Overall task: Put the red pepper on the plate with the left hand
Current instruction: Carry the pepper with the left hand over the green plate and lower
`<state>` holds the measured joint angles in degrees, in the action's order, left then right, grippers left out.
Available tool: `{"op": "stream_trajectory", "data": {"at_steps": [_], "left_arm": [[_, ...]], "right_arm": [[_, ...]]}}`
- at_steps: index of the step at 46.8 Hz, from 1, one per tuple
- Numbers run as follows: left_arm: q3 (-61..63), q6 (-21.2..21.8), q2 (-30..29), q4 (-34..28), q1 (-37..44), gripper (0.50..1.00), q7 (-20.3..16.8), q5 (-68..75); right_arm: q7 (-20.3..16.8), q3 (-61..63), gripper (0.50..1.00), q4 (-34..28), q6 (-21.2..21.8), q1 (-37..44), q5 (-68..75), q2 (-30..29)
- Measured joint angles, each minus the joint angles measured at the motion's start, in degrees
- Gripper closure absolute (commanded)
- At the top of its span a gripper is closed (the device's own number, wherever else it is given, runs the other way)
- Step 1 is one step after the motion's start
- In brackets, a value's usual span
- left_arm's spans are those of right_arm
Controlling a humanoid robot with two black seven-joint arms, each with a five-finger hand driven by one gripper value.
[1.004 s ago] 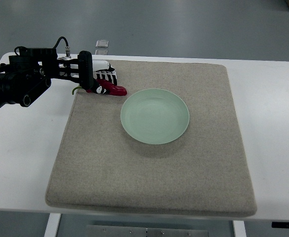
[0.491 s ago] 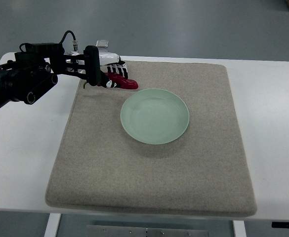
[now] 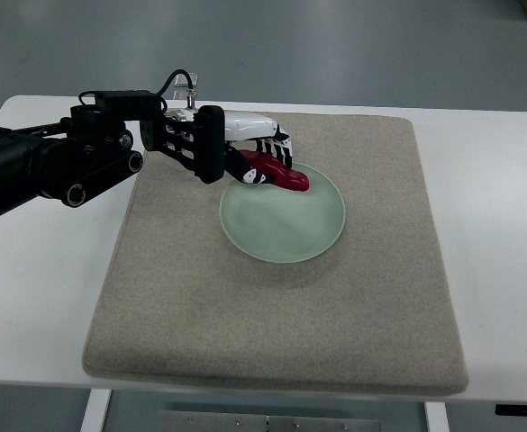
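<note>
My left hand (image 3: 261,155) reaches in from the left edge and is shut on the red pepper (image 3: 277,174). The pepper is held above the far left part of the pale green plate (image 3: 286,225), its tip pointing right over the plate. The plate lies in the middle of the beige mat (image 3: 272,306). Whether the pepper touches the plate cannot be told. The right arm does not show.
The beige mat covers most of the white table (image 3: 488,198). A small clear object (image 3: 184,84) sits at the table's far edge behind my arm. Grey floor lies beyond the table.
My left hand has carried the red pepper to the right, from the mat's far left corner to above the plate's far left part.
</note>
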<state>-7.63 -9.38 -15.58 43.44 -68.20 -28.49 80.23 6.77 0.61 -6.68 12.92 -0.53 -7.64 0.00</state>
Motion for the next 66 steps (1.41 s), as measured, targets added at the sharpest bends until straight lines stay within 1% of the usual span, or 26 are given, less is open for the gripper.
{"op": "stream_trajectory", "data": {"at_steps": [22, 25, 35, 39, 40, 43, 47, 52, 54, 56, 66], "left_arm": [[0.2, -0.3, 0.9, 0.4, 0.6, 1.0, -0.1, 0.0], [0.2, -0.3, 1.1, 0.4, 0.6, 0.99, -0.1, 0.0], [0.3, -0.3, 2.1, 0.4, 0.8, 0.986, -0.1, -0.2], [0.3, -0.3, 2.3, 0.3, 0.8, 0.947, -0.1, -0.2], [0.3, -0.3, 2.3, 0.3, 0.8, 0.926, 0.0, -0.2], [0.3, -0.3, 2.3, 0.3, 0.8, 0.836, 0.0, -0.2], [0.3, -0.3, 2.3, 0.3, 0.9, 0.767, 0.0, -0.3], [0.3, -0.3, 2.5, 0.3, 1.2, 0.707, 0.0, -0.4], [0.3, -0.2, 2.7, 0.3, 1.5, 0.669, 0.0, -0.4], [0.3, -0.2, 3.0, 0.3, 1.6, 0.658, 0.0, -0.4], [0.3, -0.2, 3.5, 0.4, 1.8, 0.656, 0.0, -0.5]], "right_arm": [[0.0, 0.0, 0.572, 0.0, 0.0, 0.0, 0.0, 0.0], [0.0, 0.0, 0.572, 0.0, 0.0, 0.0, 0.0, 0.0], [0.0, 0.0, 0.572, 0.0, 0.0, 0.0, 0.0, 0.0], [0.0, 0.0, 0.572, 0.0, 0.0, 0.0, 0.0, 0.0], [0.0, 0.0, 0.572, 0.0, 0.0, 0.0, 0.0, 0.0], [0.0, 0.0, 0.572, 0.0, 0.0, 0.0, 0.0, 0.0], [0.0, 0.0, 0.572, 0.0, 0.0, 0.0, 0.0, 0.0], [0.0, 0.0, 0.572, 0.0, 0.0, 0.0, 0.0, 0.0], [0.0, 0.0, 0.572, 0.0, 0.0, 0.0, 0.0, 0.0], [0.0, 0.0, 0.572, 0.0, 0.0, 0.0, 0.0, 0.0], [0.0, 0.0, 0.572, 0.0, 0.0, 0.0, 0.0, 0.0]]}}
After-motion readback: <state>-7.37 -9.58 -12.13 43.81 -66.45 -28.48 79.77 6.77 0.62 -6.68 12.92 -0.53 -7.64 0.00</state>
